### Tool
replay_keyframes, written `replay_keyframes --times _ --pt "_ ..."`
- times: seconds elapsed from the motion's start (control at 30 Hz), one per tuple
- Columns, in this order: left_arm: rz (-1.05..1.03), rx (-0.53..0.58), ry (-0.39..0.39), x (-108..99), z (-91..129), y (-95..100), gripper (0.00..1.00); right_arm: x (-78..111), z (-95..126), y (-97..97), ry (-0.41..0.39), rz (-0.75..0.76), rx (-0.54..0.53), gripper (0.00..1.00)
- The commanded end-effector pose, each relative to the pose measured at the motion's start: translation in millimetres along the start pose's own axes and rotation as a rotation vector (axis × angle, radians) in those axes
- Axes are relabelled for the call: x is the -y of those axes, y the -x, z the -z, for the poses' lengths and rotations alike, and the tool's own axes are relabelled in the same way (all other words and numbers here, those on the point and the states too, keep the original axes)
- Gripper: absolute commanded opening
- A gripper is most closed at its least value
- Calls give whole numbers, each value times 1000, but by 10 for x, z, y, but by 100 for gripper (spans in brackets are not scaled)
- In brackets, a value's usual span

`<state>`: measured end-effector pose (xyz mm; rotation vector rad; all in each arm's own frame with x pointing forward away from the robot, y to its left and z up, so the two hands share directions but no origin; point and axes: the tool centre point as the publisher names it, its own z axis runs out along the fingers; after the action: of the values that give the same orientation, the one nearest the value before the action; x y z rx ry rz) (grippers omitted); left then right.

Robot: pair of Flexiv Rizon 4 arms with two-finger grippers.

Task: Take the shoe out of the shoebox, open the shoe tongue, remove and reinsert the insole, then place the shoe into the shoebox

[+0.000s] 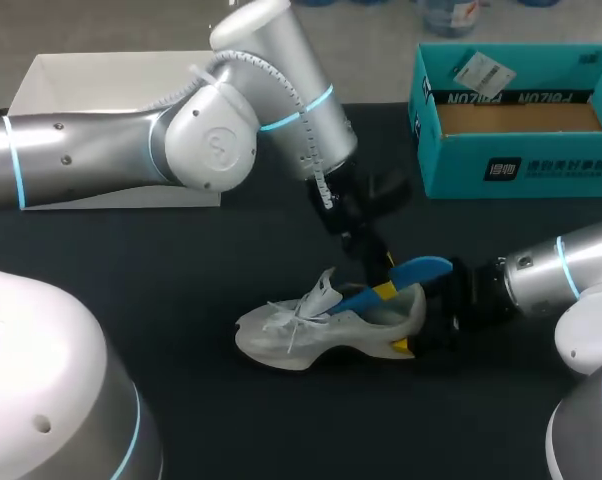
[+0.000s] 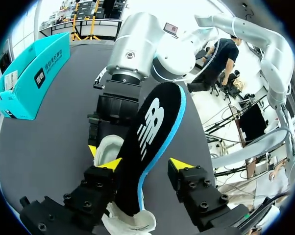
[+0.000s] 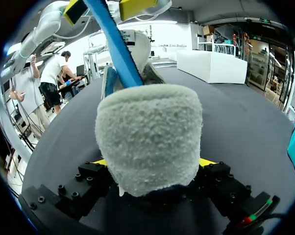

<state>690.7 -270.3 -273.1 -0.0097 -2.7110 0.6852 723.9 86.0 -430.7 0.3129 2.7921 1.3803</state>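
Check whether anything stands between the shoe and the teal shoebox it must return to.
Nothing lies on the table between the shoe and the shoebox. But the left gripper hangs over the shoe's heel opening, on the side toward the box, and the insole sticks out of the shoe there.

White shoe [image 1: 311,335] upright, blue insole [image 1: 421,270] half out.

The insole [image 2: 137,161] bears a large white logo on its black top face. The teal shoebox [image 1: 541,170] carries a dark square emblem beside a row of characters on its front wall, and upside-down lettering on its inner flap. A white barcode tag [image 1: 481,70] lies inside, its print too small to read.
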Motion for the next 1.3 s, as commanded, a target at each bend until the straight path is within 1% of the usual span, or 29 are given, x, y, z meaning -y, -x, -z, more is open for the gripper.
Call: replay_keyframes --times 0.03,0.37,0.63,0.93,1.13,1.2,1.3 --pt "11 35 -6 -16 -17 -70 100 50 -78 -27 -6 -1 1 0" --pt "32 89 -47 -66 43 -97 100 50 -78 -27 -6 -1 1 0" --pt "52 100 -75 -114 77 -74 100 50 -78 -27 -6 -1 1 0" --pt "53 125 -96 -200 185 -64 100 50 -78 -27 -6 -1 1 0" --pt "59 126 -104 -303 245 -35 100 50 -78 -27 -6 -1 1 0" --pt "57 124 -108 -332 248 -34 100 50 -78 -27 -6 -1 1 0" --pt "38 125 -104 -379 177 -19 100 50 -78 -27 -6 -1 1 0"
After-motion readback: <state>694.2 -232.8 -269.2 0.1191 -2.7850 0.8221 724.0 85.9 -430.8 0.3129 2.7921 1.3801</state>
